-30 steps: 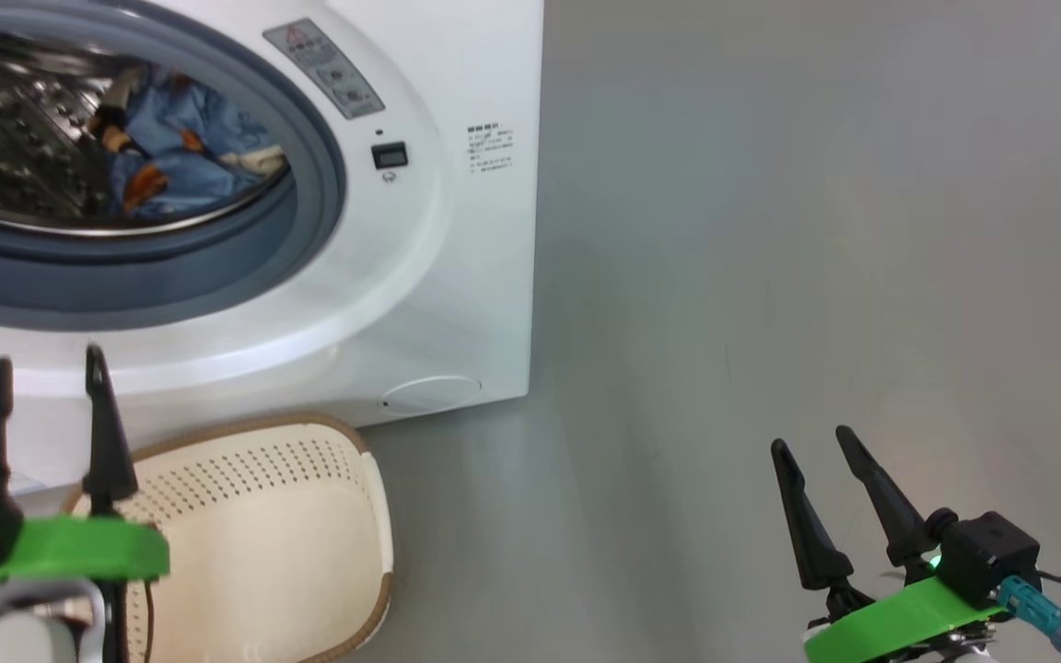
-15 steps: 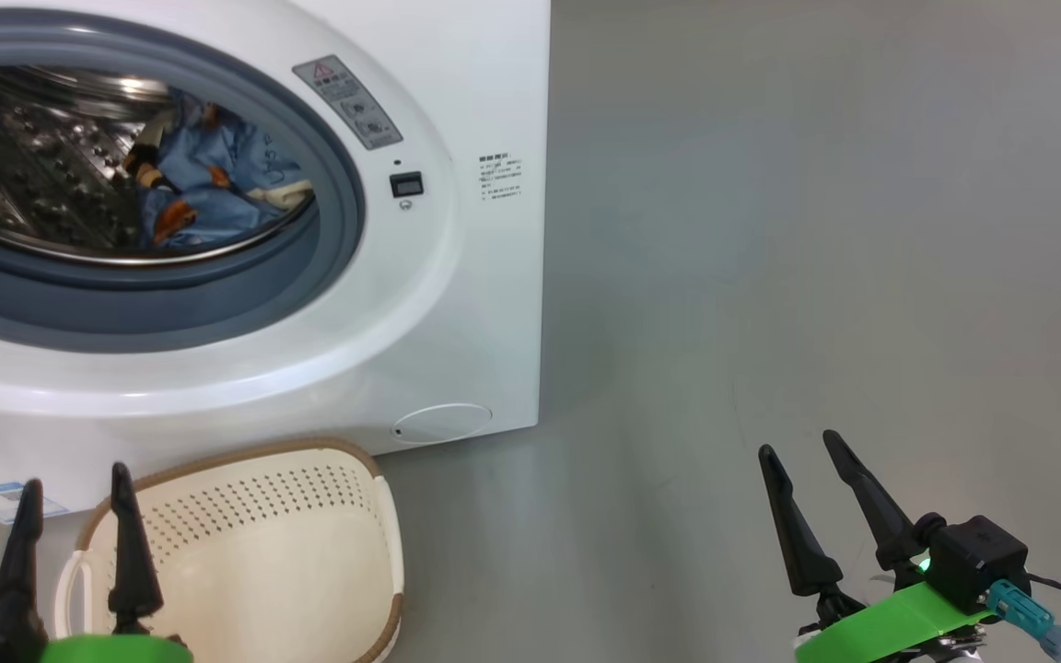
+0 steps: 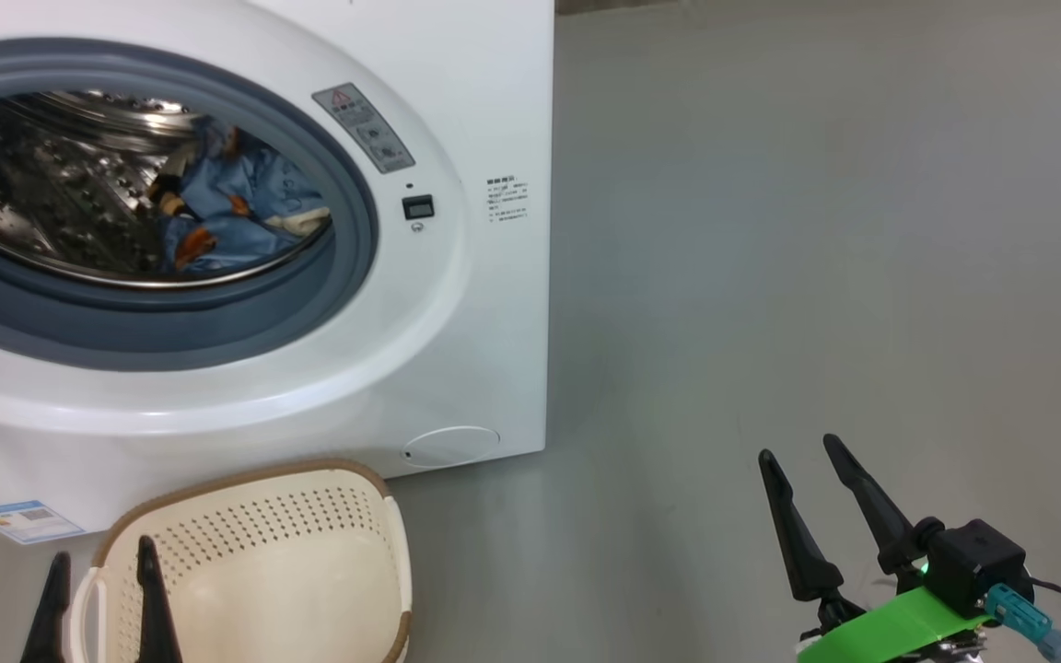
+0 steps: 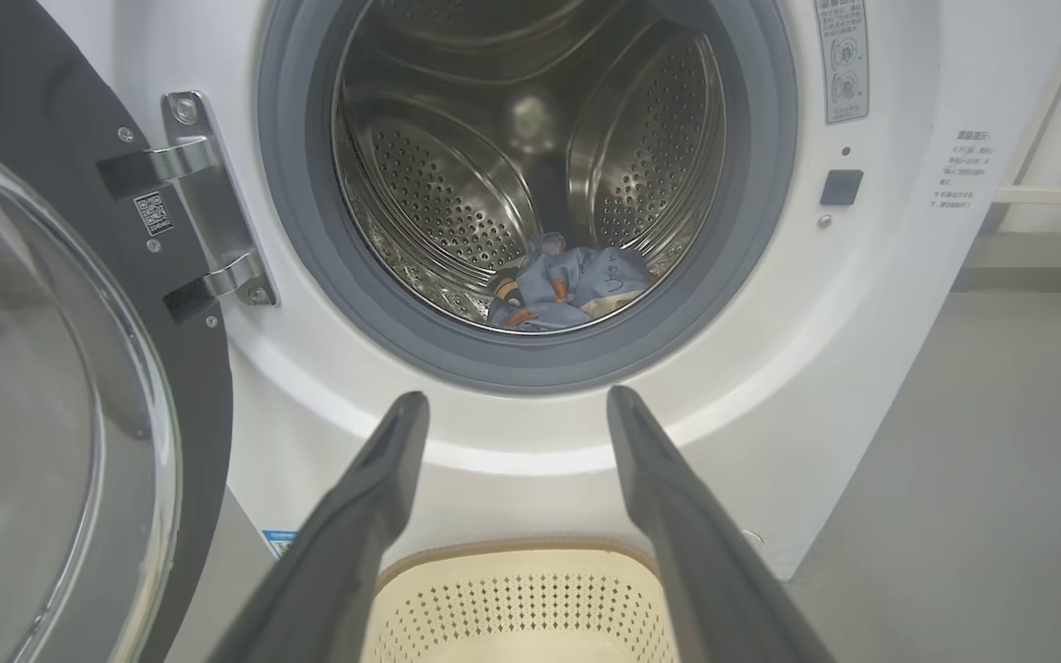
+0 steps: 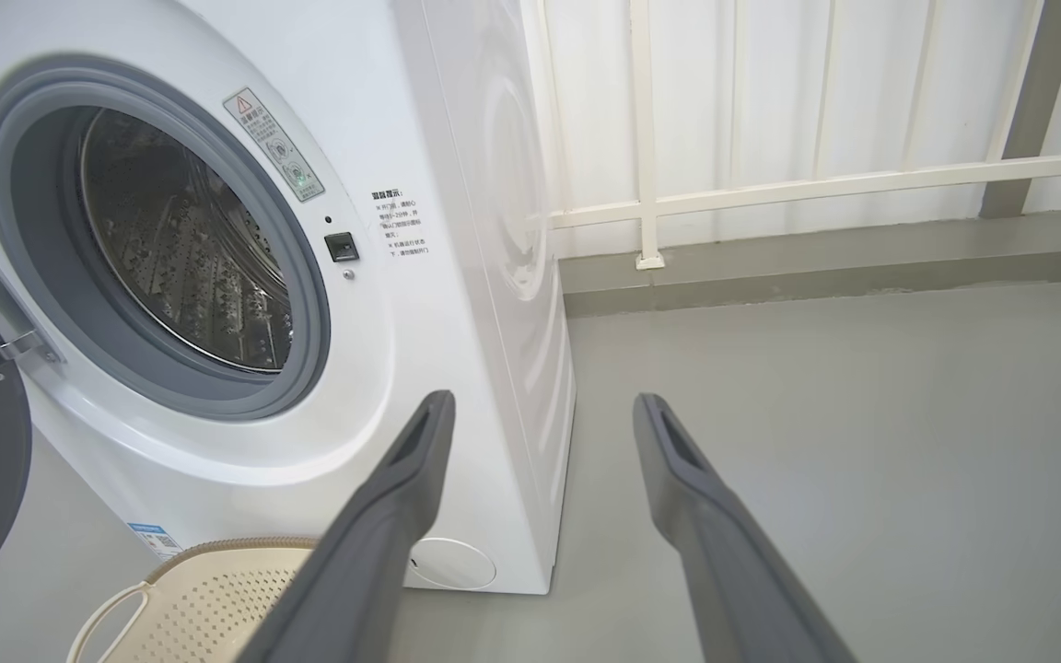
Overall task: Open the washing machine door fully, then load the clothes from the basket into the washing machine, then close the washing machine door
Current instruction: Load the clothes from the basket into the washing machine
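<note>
Your left tool (image 4: 514, 396) and right tool (image 3: 797, 446) hang released, empty; the clothes (image 4: 567, 290) sit in the washing machine (image 4: 862, 368), the basket (image 3: 245, 516) is empty; the door (image 4: 52, 368), open at nine o'clock, awaits you.

Drum mouth of the washing machine (image 4: 862, 368) is unblocked. The washing machine door (image 4: 33, 414) is swung wide on its hinge (image 4: 208, 203) at the left, off the opening.

Inside, the clothes (image 4: 567, 285) lie low at the drum's front bottom, with free room above and behind them.

The basket (image 3: 245, 474) sits on the floor just before the machine's lower front, under the opening, open from above.

Right of the machine is bare grey floor (image 3: 816, 276), open back to a white railing (image 5: 770, 184).
</note>
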`<state>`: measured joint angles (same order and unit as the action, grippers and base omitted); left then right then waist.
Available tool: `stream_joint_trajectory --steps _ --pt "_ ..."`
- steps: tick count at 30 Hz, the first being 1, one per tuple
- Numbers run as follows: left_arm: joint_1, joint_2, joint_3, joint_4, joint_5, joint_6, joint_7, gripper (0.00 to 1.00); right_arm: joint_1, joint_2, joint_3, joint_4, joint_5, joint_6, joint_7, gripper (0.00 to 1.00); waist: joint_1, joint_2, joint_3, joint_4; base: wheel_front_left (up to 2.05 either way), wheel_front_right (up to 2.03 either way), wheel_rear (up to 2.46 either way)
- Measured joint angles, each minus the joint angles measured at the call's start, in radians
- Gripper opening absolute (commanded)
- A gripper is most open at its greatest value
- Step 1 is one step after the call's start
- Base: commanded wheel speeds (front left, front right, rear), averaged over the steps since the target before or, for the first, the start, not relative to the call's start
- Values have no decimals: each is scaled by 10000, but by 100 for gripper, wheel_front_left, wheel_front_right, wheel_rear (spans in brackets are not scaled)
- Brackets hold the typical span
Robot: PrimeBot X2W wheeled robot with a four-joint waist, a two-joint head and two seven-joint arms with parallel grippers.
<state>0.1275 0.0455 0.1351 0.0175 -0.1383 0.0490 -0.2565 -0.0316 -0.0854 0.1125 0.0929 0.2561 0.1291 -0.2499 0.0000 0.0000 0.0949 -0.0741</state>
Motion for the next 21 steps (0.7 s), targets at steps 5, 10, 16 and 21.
stream_joint_trajectory --steps 5,10,16,21 --pt "323 -2 -6 -63 -29 84 2 100 152 4 -15 21 0 0 2 100 0 0 -222 76 0 0 0" --pt "454 -2 -69 -184 -84 100 2 100 251 8 -33 -10 -13 0 13 100 0 0 -386 157 0 0 0" --pt "570 -2 -307 -303 -88 213 2 100 335 8 -63 -50 -13 0 15 100 0 0 -393 189 0 0 0" --pt "573 -2 -431 -337 -88 261 2 100 335 10 -111 -59 -17 0 15 100 -1 0 -410 196 0 0 0"
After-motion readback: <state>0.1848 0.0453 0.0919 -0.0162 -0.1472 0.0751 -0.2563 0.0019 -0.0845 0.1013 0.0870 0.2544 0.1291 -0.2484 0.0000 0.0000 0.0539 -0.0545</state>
